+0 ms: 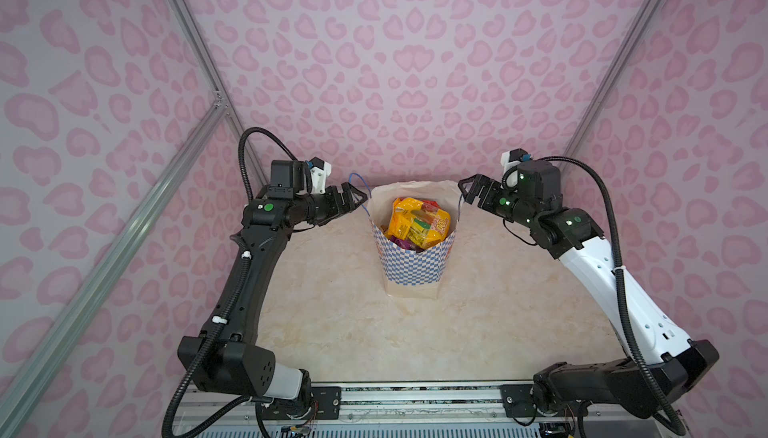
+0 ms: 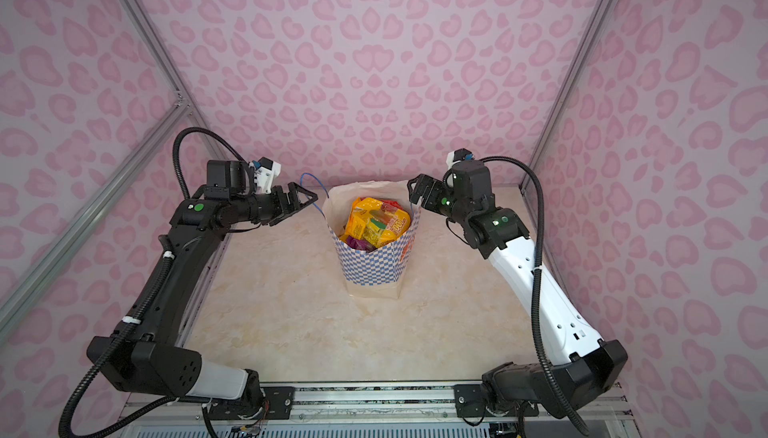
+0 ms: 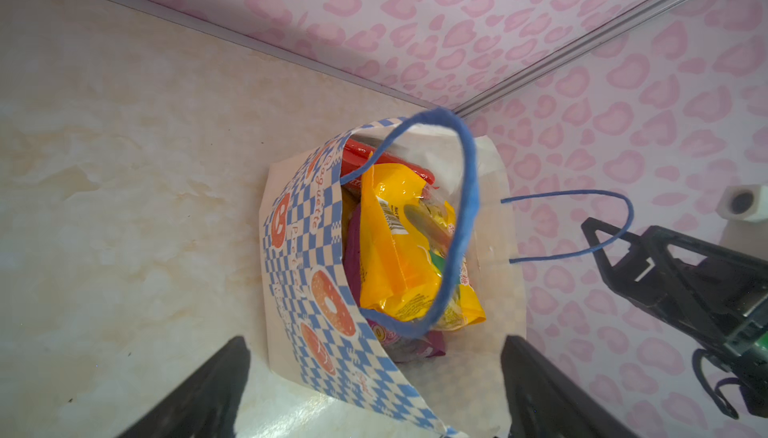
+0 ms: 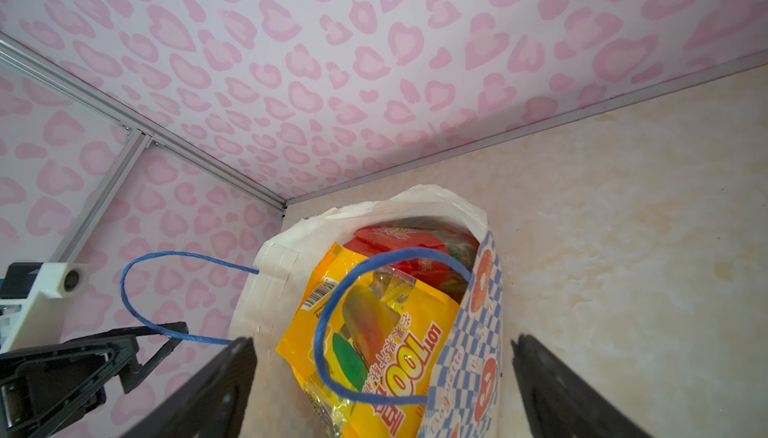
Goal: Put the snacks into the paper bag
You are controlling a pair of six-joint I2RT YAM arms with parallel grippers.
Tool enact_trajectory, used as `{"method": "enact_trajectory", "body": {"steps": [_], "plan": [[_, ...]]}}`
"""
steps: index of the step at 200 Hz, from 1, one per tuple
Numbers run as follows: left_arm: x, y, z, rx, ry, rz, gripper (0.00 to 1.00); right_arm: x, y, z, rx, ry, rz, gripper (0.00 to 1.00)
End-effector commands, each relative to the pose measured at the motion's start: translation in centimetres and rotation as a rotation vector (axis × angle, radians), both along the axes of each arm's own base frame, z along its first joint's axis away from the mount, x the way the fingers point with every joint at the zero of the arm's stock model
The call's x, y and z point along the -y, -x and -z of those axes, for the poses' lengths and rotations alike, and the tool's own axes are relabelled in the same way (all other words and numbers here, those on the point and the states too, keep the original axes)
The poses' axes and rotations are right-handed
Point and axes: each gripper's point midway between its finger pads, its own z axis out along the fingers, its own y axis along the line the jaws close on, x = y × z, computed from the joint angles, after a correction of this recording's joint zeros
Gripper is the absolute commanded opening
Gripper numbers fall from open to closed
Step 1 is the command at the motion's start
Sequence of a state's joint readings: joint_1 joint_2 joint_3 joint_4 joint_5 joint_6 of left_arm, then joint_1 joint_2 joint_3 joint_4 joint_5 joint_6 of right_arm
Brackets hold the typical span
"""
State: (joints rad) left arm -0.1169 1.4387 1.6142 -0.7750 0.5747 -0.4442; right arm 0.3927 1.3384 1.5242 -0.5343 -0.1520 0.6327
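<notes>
Snacks (image 1: 419,223) lie heaped inside the paper bag (image 1: 409,267), which stands upright at the centre of both top views, a little below the middle of the frame, on the marbled table (image 1: 332,323). No packet shows on the bare tabletop, so the packing looks done or nearly so.

The packets are crinkly plastic film. I judge them light, soft and slippery, and best pinched at a sealed edge or across a flat middle rather than at a puffed corner. The bag is thin paper with a rumpled rim. It would likely crease under a squeeze and could tip if nudged high up. Its cord handles (image 3: 473,203) or the stiffer folded rim seem the safest holds.

Counted:
- One bag.
- Two blue cord handles, one on each side of the mouth.
- At least four packets can be told apart: a large yellow packet (image 3: 395,248) on top, a red packet (image 4: 399,238) at the back of the mouth, a purple packet (image 3: 352,244) against the checkered wall, and another purple corner low in the left wrist view. Any others are buried.

The left gripper (image 1: 353,199) hovers just left of the bag's mouth, jaws spread wide and empty, its tip close to one handle loop. Whether it touches the cord I cannot tell. The right gripper (image 1: 467,190) hovers just right of the mouth, likewise spread and holding nothing.
</notes>
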Motion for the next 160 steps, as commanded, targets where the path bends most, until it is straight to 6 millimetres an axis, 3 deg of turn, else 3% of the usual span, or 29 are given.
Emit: {"method": "enact_trajectory", "body": {"steps": [1, 11, 14, 35, 63, 68, 104, 128, 160], "plan": [[-2.0, 1.6, 0.3, 0.007, -0.113, -0.053, 0.97, 2.1, 1.2, -0.3, 0.036, 0.089, 0.055, 0.99], [-3.2, 2.1, 0.0, 0.030, -0.147, -0.106, 0.97, 3.0, 1.9, -1.3, 0.070, 0.117, 0.077, 0.99], [-3.6, 2.2, -0.2, 0.040, -0.157, -0.127, 0.97, 3.2, 2.1, -0.2, 0.056, 0.139, 0.078, 0.99], [-8.0, 2.6, -0.6, 0.109, -0.249, -0.344, 0.97, 4.8, 3.0, -0.1, 0.094, 0.241, 0.090, 0.99], [-13.4, 2.7, -0.4, 0.178, -0.334, -0.618, 0.97, 10.6, 3.1, 1.5, 0.087, 0.416, 0.320, 0.99], [-13.9, 2.6, 1.0, 0.165, -0.353, -0.639, 0.97, 11.6, 3.2, 1.8, 0.100, 0.443, 0.357, 0.99], [-16.7, 1.5, 5.3, 0.261, -0.434, -0.767, 0.97, 15.9, 3.7, 5.2, 0.270, 0.506, 0.452, 0.99], [-18.0, 1.4, 9.8, 0.246, -0.500, -0.809, 0.97, 19.7, 5.1, 9.4, 0.318, 0.527, 0.576, 0.99], [-20.8, 2.0, 13.6, 0.270, -0.619, -0.928, 0.97, 23.0, 6.0, 15.4, 0.287, 0.538, 0.695, 0.99]]}}
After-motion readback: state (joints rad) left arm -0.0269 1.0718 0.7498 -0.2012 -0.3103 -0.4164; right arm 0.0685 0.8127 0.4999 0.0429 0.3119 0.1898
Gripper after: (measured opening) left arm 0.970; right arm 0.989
